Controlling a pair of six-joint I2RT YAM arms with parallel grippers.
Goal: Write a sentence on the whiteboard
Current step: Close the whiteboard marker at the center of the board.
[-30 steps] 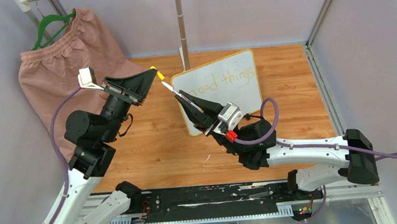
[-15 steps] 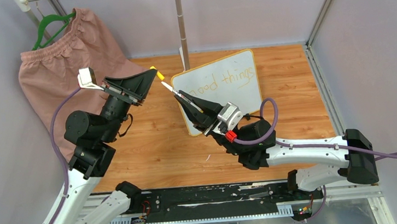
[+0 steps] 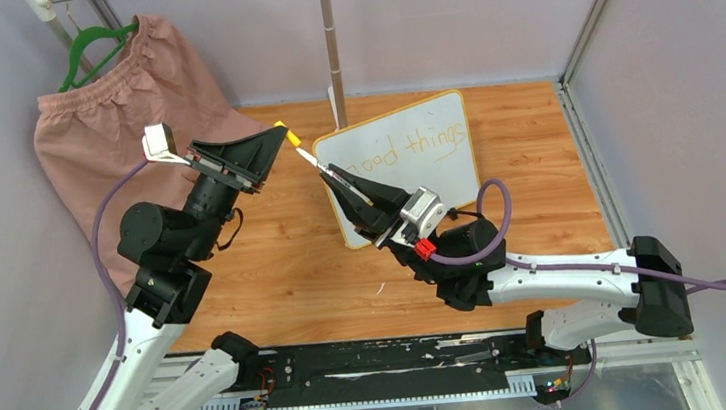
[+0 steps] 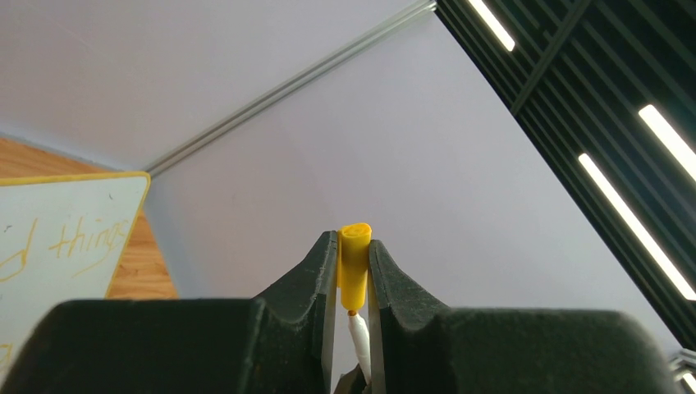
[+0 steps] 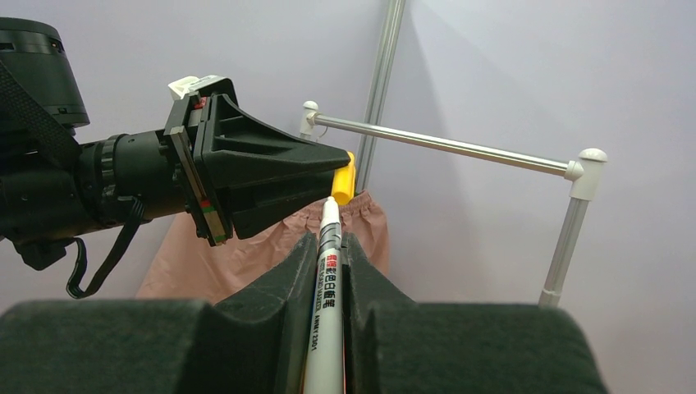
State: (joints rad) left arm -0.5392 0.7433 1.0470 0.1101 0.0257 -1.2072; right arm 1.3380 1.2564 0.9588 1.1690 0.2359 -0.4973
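Note:
The whiteboard (image 3: 441,172) leans on the wooden floor at the back centre, its yellow frame showing in the left wrist view too (image 4: 131,238). The sentence (image 3: 421,144) on it reads "Good things" in thin yellow letters; its lower part is hidden behind my right arm. My left gripper (image 3: 281,133) is shut on a yellow marker cap (image 4: 354,261). My right gripper (image 3: 341,180) is shut on a white marker (image 5: 327,287), which points up and left. The marker's nib sits just at the cap's mouth (image 5: 344,182).
Pink shorts (image 3: 118,103) hang on a green hanger (image 3: 92,45) at the back left. A metal pole (image 3: 331,47) stands just behind the whiteboard, with a rack bar (image 5: 443,144) across. Grey walls close in on both sides.

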